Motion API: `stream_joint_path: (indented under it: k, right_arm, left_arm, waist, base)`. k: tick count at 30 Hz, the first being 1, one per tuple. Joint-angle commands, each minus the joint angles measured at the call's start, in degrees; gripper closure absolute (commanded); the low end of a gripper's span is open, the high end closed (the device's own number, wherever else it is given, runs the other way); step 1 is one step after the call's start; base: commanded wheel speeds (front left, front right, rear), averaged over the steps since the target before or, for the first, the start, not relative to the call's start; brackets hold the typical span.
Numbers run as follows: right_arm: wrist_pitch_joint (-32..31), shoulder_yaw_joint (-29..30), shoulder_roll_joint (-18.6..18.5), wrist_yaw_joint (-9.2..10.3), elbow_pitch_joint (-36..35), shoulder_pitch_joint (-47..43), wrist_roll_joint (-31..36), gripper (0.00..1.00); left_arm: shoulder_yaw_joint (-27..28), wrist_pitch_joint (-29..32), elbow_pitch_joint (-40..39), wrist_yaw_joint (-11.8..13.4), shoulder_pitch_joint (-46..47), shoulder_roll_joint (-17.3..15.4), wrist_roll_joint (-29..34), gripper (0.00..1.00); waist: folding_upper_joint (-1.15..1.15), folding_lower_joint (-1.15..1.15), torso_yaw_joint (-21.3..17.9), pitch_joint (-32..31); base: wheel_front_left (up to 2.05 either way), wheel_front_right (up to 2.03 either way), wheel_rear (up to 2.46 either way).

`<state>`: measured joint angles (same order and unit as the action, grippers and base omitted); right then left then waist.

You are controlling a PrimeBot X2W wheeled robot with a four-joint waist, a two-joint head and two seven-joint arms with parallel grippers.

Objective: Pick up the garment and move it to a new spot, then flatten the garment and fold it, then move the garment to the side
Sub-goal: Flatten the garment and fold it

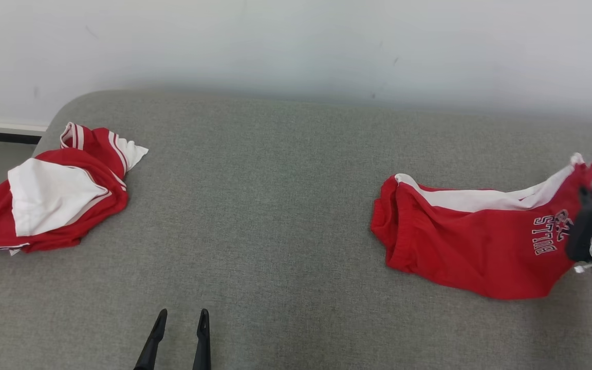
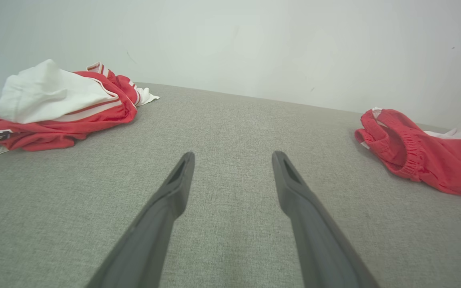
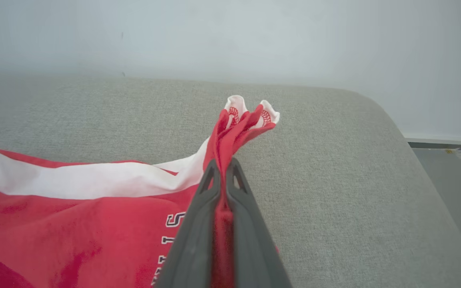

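The garment (image 1: 470,241) is a pair of red shorts with a white side stripe and dark lettering, lying stretched out at the right of the grey surface. My right gripper (image 3: 223,165) is shut on its bunched hem, which sticks up past the fingertips; in the head view the dark wrist (image 1: 591,231) sits at the garment's right end. The waistband end (image 2: 390,140) shows at the right of the left wrist view. Low at the front, left of centre, my left gripper (image 1: 181,313) is open and holds nothing, its fingers (image 2: 174,188) spread wide over bare fabric.
A second red and white garment (image 1: 54,195) lies crumpled at the far left, near the rounded corner of the grey cushion (image 1: 275,216). A pale wall (image 1: 296,46) stands behind. The cushion's right edge (image 3: 418,160) drops to the floor (image 3: 454,188).
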<state>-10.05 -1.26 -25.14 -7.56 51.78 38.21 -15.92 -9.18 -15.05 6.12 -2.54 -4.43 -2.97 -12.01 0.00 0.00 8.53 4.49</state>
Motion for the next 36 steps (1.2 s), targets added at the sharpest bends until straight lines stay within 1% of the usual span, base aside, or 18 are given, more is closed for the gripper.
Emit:
stream_joint_path:
  k: [1,8,13,14,20,29,30,31,36]
  right_arm:
    - [-0.3,-0.5,0.9,0.12,-1.1,-0.6,0.4,1.0]
    - [-5.3,-5.6,5.8,0.12,-8.5,-1.6,-0.9,1.0]
    - [-7.8,-8.8,8.7,0.12,-11.3,-2.1,-2.1,1.0]
    - [-8.3,-9.7,9.9,0.12,-11.7,-2.1,-2.3,1.0]
    - [-8.9,-11.4,13.0,0.12,-10.7,-1.8,-2.4,1.0]
    - [-8.3,-11.7,15.1,0.12,-7.8,-1.3,-2.7,1.0]
    - [-8.5,-11.8,15.3,0.12,-7.6,-1.3,-3.1,0.58]
    - [-8.2,-11.8,15.4,0.12,-7.6,-1.2,-3.4,0.0]
    - [-6.6,-11.5,16.3,0.12,-8.8,-1.1,-7.4,0.0]
  left_arm:
    - [-0.1,-0.2,0.1,-0.1,-0.4,0.1,-0.1,0.0]
    - [-0.9,-0.2,0.5,0.1,0.0,0.1,-0.6,0.0]
    - [-1.7,-0.2,0.9,0.3,0.5,0.1,-1.3,0.0]
    - [-2.0,-0.2,1.1,0.4,0.8,0.1,-1.6,0.0]
    - [-2.8,-0.2,1.3,0.7,1.1,0.1,-2.2,0.0]
    - [-3.3,-0.2,1.1,1.1,1.3,0.1,-2.5,0.0]
    - [-3.2,-0.2,1.1,1.2,1.2,0.1,-2.5,0.0]
    - [-3.0,-0.2,1.1,1.3,1.2,0.1,-2.5,0.0]
    - [-2.4,-0.2,0.9,1.5,0.8,0.1,-2.4,0.0]
  waist:
    - [0.0,0.0,0.1,-0.4]
    - [0.0,0.0,1.6,-0.9]
    - [0.0,0.0,3.0,-0.6]
    - [0.0,0.0,3.7,-0.4]
    - [0.0,0.0,5.5,0.4]
    - [0.0,0.0,6.9,1.1]
    - [0.0,0.0,6.9,1.1]
    - [0.0,0.0,6.8,1.0]
    - [0.0,0.0,5.6,0.1]
  base:
    - [0.0,0.0,0.0]
    - [0.0,0.0,0.0]
    - [0.0,0.0,0.0]
    - [0.0,0.0,0.0]
    - [0.0,0.0,0.0]
    - [0.0,0.0,0.0]
    - [0.0,0.0,0.0]
    - [0.0,0.0,0.0]
    - [0.0,0.0,0.0]
